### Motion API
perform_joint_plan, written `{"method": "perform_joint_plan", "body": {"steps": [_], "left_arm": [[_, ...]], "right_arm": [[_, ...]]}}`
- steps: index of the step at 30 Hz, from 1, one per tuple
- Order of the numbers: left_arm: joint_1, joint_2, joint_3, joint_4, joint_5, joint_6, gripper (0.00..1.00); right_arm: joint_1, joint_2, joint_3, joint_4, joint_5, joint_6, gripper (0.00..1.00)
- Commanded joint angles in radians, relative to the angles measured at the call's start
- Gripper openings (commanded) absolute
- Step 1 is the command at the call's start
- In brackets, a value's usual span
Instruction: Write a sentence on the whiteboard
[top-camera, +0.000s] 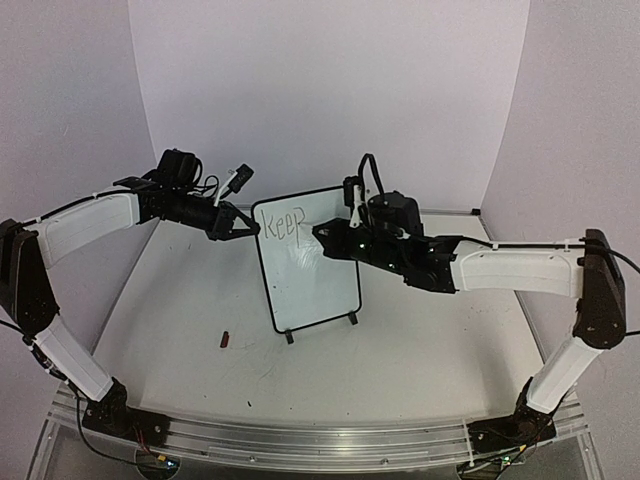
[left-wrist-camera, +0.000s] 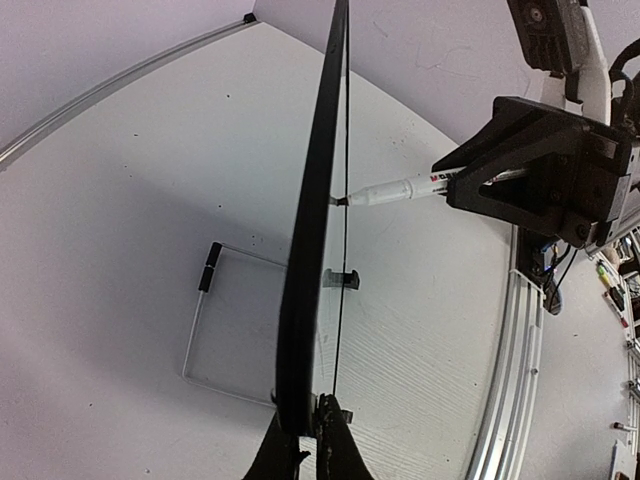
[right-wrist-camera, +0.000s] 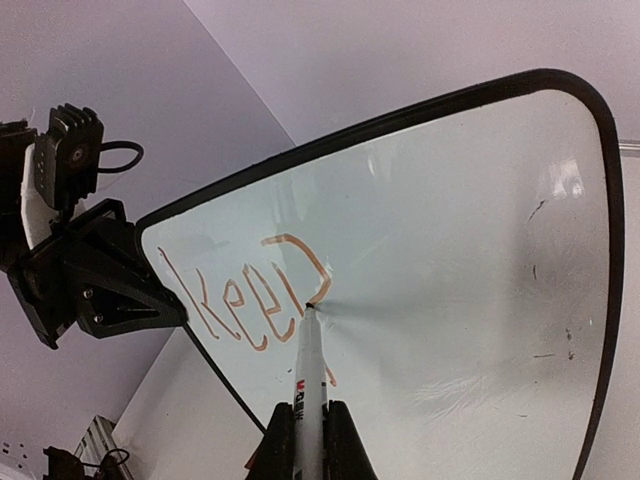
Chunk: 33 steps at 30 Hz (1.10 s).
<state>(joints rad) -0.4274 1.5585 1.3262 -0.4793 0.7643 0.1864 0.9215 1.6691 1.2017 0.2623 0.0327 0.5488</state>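
Note:
The whiteboard (top-camera: 310, 275) stands upright at the table's middle on two small black feet. Only the word "Keep" (top-camera: 282, 227) of the sentence shows, at the board's top left, in orange-brown strokes in the right wrist view (right-wrist-camera: 245, 305). My left gripper (top-camera: 246, 229) is shut on the board's upper left edge; its wrist view shows the board edge-on (left-wrist-camera: 315, 220) between the fingers (left-wrist-camera: 312, 432). My right gripper (top-camera: 325, 238) is shut on a white marker (right-wrist-camera: 310, 370), whose tip touches the board at the end of the "p". The marker also shows in the left wrist view (left-wrist-camera: 395, 189).
A small dark red cap-like piece (top-camera: 226, 339) lies on the table left of the board's feet. A thin wire rectangle (left-wrist-camera: 196, 320) lies on the table behind the board. An aluminium rail (top-camera: 320, 440) runs along the near edge. Walls close the back and sides.

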Motion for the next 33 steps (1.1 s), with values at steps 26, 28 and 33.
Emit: {"method": "perform_joint_plan", "body": {"steps": [26, 28, 33], "left_arm": [[-0.015, -0.038, -0.017, -0.026, -0.051, 0.055, 0.0], [-0.015, -0.04, -0.018, -0.027, -0.055, 0.056, 0.0], [-0.016, -0.04, -0.019, -0.03, -0.058, 0.058, 0.0]], "right_arm": [[-0.012, -0.109, -0.025, -0.013, -0.166, -0.069, 0.0], [-0.028, -0.129, -0.046, -0.018, -0.18, -0.066, 0.0], [-0.09, -0.166, -0.096, -0.002, -0.225, -0.048, 0.0]]}}
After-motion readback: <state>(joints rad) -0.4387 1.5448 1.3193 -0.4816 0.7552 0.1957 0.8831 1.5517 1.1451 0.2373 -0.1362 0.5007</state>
